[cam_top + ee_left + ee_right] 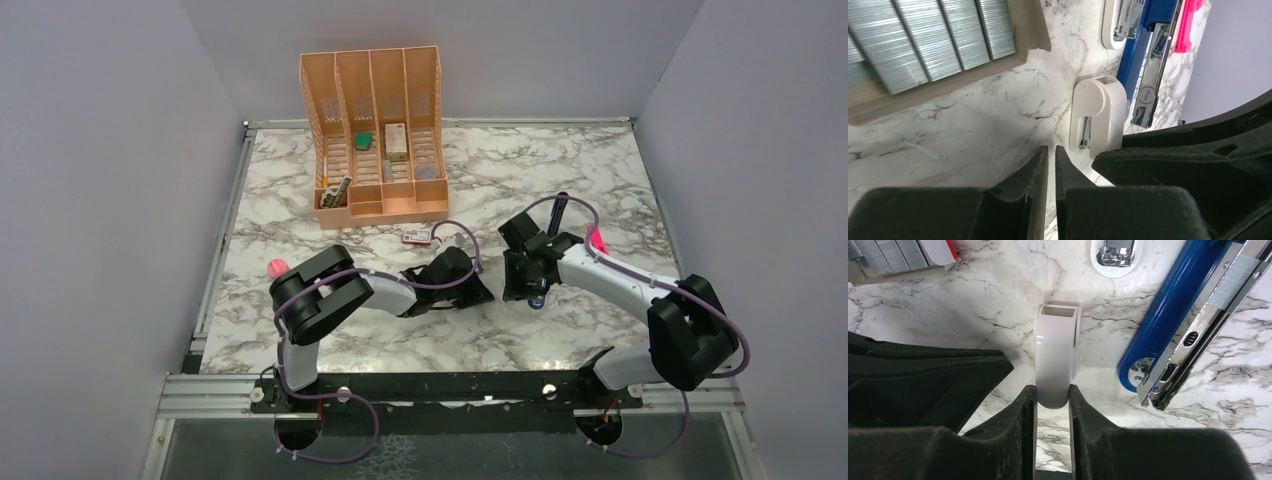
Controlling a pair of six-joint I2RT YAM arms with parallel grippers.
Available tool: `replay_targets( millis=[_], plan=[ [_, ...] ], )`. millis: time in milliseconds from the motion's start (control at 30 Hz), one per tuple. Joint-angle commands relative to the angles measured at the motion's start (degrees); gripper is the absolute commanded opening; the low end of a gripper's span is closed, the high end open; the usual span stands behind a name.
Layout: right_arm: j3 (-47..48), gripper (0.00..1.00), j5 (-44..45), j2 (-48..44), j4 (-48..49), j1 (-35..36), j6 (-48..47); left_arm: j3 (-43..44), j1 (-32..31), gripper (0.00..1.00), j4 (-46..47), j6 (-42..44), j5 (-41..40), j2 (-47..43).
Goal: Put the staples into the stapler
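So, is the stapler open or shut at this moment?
Open: in the right wrist view the blue body of the stapler is spread apart from its silver channel, which lies bare.

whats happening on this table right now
The right pincer is clamped on a small white plastic piece on the marble table. The blue stapler lies open beside it, its metal channel exposed. The left pincer is nearly closed and empty, near the tray of staples.
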Motion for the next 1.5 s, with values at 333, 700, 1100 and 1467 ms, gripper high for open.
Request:
replay_targets(
  millis=[333,700,1100,1467],
  plan=[
    [5.23,0.55,6.81,-2.0,-1.03,0.24,1.01,-2.49,-0.38,0.12,-4.41,3.81,-6.6,-6.03],
    [1.83,0.57,2.52,2.24,1.01,0.24,-0.58,-3.75,-0.38,0.12,-6.08,4.99,-9.83,-9.15],
    [0.37,0.4,-0.73,7.82,6.32,0.24,-2.25,-3.67,-0.29,0.12,-10.59,7.78,-15.24,-13.4],
    [5.24,0.36,-4.03,13.2,12.28,0.32,-4.02,-3.92,0.95,0.11,-16.5,12.18,-23.24,-21.53]
  ],
)
